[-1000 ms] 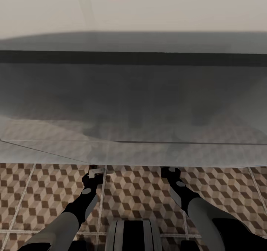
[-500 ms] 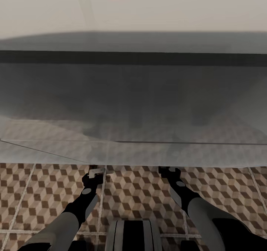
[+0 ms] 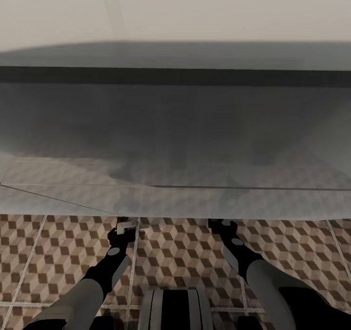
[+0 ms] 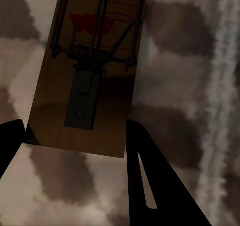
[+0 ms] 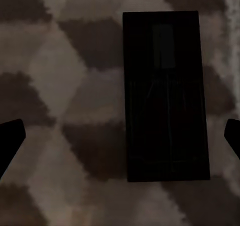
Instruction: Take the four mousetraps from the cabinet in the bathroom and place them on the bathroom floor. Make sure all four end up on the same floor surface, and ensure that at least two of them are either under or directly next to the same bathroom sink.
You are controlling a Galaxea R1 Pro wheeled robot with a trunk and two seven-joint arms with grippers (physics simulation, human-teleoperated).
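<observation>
The white sink looms over me, and both arms reach under its front edge. A brown mousetrap with a wire spring and a red mark sits with its near end between the fingers of my left gripper, which is shut on it just above the bathroom floor. In the head view the left gripper is at the sink's edge. A second mousetrap lies flat and dark in shadow on the tiles, with my right gripper open wide above it. The right gripper is also at the sink's edge.
The sink block overhangs the tiles close above both grippers. Cube-patterned tiles with pale grout lines run to either side of my arms. My dark base sits at the near edge.
My right gripper shifted slightly to the left a second ago, then held still. The left arm and the view have not moved.
</observation>
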